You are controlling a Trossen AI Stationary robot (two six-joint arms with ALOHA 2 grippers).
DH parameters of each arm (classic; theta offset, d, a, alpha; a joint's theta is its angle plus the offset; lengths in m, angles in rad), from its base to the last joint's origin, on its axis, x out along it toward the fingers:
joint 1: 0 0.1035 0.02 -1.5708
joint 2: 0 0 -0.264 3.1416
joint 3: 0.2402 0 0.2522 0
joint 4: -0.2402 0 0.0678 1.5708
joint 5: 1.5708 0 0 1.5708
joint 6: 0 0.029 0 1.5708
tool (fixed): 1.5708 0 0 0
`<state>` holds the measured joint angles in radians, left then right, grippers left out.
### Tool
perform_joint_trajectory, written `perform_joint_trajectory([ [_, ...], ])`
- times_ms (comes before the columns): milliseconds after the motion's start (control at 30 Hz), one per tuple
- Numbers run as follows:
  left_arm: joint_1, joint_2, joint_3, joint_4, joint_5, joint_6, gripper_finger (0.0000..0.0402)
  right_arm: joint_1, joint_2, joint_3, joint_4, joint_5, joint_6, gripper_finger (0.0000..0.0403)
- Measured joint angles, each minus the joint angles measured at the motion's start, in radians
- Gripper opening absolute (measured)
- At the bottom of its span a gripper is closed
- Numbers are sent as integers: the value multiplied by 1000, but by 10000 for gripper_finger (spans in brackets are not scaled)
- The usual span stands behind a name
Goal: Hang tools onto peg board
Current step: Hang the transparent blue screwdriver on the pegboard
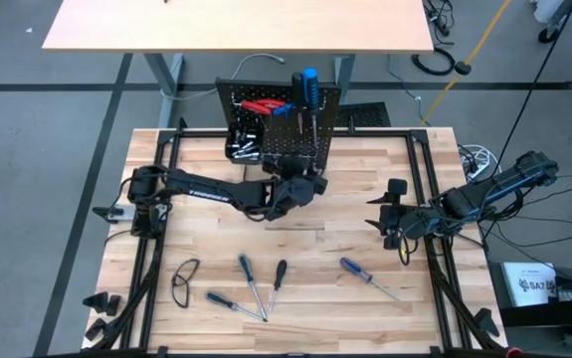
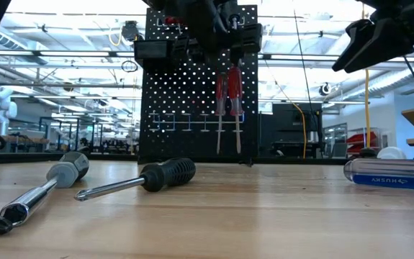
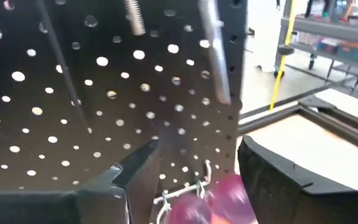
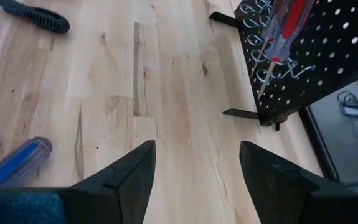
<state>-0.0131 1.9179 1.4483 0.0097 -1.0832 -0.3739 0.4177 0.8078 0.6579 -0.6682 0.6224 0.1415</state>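
Note:
The black peg board (image 1: 281, 119) stands at the table's far side, with a blue-handled screwdriver (image 1: 308, 85) and red pliers (image 1: 261, 106) on it. A red-handled screwdriver (image 2: 228, 93) hangs upright in a hook on its front, shaft down. My left gripper (image 3: 197, 180) is open right in front of the board, one finger on either side of the blurred red handle (image 3: 213, 199). My right gripper (image 4: 197, 168) stays open above the bare table at the right. Several screwdrivers (image 1: 249, 278) lie near the front edge.
A blue-handled screwdriver (image 1: 365, 275) lies front right and a black-handled one (image 2: 156, 176) lies near the middle. A dark looped tool (image 1: 186, 278) lies front left. A small black bin (image 1: 243, 144) hangs on the board's left. Black frame rails run along the table's sides.

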Motion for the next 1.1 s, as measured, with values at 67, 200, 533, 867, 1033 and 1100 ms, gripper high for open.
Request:
perform_joint_trajectory([
  [67,-16,0,0,-1,-5,25,216,0,0,0,-2,-3,30,224],
  [200,-45,-5,0,0,-22,95,216,0,0,0,5,-77,82,224],
  [533,-159,-79,0,-40,117,204,217,3,18,0,159,-366,223,224],
  [867,-299,-89,0,-155,428,261,217,77,193,-29,202,-419,573,224],
  [1033,-355,-89,0,-282,434,254,217,161,347,-14,280,-422,711,219],
  [1100,-376,-89,0,-316,453,227,217,191,412,19,277,-428,762,213],
])
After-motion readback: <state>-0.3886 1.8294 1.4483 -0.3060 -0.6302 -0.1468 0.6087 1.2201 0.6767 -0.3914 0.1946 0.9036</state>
